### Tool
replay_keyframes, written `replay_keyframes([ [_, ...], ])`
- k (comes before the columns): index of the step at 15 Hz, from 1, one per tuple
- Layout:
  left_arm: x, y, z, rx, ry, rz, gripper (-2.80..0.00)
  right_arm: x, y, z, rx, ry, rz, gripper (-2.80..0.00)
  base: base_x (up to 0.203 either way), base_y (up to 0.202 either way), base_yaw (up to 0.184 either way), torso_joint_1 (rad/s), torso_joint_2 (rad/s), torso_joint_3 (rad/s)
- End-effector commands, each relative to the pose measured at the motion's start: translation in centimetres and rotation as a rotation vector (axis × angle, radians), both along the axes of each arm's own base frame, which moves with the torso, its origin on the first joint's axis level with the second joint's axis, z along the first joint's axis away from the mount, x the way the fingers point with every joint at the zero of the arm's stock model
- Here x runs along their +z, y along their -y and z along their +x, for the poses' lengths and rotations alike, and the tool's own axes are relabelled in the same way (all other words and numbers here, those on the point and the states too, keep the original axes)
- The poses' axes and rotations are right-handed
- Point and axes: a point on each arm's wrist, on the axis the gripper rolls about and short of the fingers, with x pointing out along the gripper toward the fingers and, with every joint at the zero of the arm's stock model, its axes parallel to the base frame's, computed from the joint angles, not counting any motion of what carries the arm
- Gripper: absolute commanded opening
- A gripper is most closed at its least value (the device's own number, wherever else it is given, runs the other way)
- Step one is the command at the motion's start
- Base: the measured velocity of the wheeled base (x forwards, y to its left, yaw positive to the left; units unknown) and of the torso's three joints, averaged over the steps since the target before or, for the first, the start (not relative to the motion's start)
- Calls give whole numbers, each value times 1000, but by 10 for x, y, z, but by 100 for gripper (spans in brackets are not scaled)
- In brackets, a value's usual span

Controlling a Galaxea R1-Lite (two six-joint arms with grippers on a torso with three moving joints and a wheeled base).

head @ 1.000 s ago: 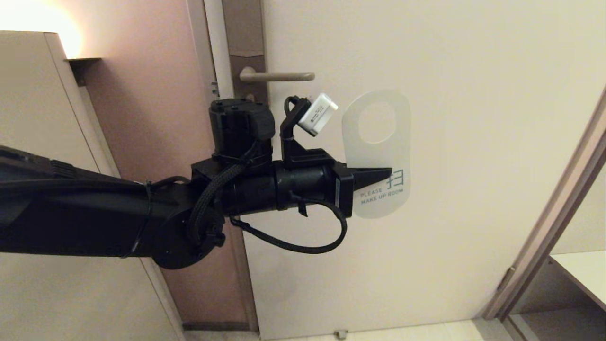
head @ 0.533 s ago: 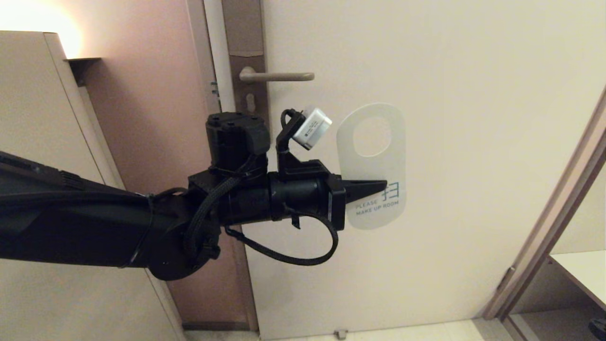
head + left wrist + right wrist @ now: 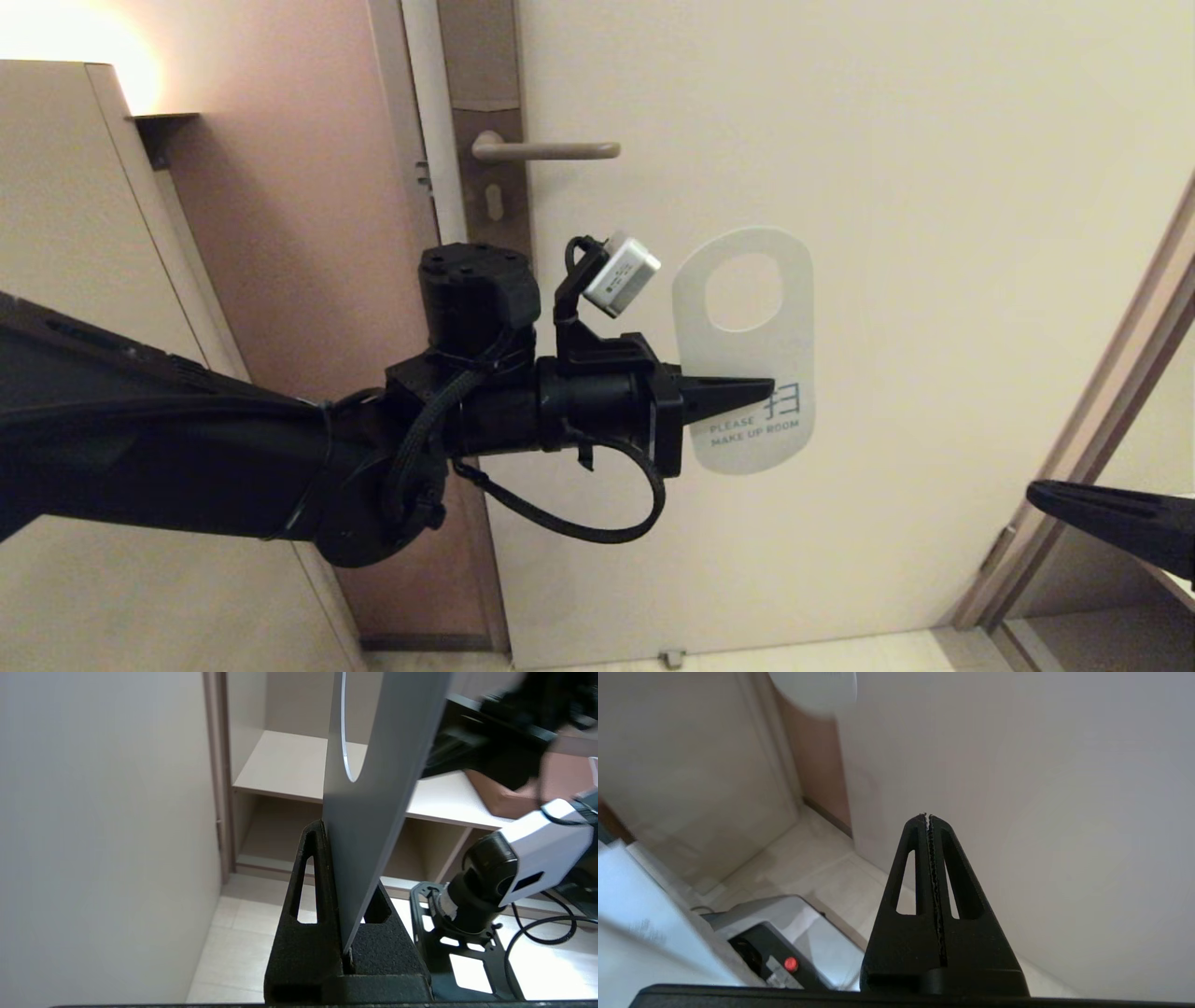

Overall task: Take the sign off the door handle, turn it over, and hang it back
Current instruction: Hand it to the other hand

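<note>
The sign [image 3: 747, 373], a white card with teal text and an oval hole, is held in front of the door, below and right of the door handle [image 3: 551, 148]. My left gripper [image 3: 767, 385] is shut on the sign's lower left edge, fingers pointing right. In the left wrist view the sign [image 3: 373, 812] stands edge-on, pinched between the fingers of the left gripper [image 3: 332, 833]. My right gripper [image 3: 1034, 492] reaches in from the lower right, apart from the sign. In its own view the right gripper [image 3: 928, 815] is shut on nothing.
The pale door [image 3: 934, 233] fills the background. A tall cabinet [image 3: 75, 233] stands to the left. The door frame [image 3: 1102, 420] and an open shelf unit [image 3: 1144, 537] lie to the right, close behind the right gripper.
The left gripper has lowered the sign, away from the handle. The right gripper has come into the head view at the lower right.
</note>
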Motion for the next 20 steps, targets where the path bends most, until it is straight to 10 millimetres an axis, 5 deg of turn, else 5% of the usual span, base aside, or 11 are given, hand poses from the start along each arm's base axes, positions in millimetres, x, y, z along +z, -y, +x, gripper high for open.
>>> replay_keyframes([
  [1, -3, 4, 4, -14, -8, -6, -280, -7, -7, 31, 35, -68, -3, -280, 0, 0, 0, 0, 0, 0],
  [8, 0, 17, 17, -64, -32, -39, -280, -10, -12, 63, 45, -64, 4, -280, 0, 0, 0, 0, 0, 0],
  [9, -1, 17, 17, -63, -34, -37, -280, -9, -12, 64, 47, -62, 5, 0, 0, 0, 0, 0, 0, 0],
  [20, -8, 22, 21, -134, -43, -75, -280, -9, -19, 69, 81, -64, -5, 0, 0, 0, 0, 0, 0, 0],
])
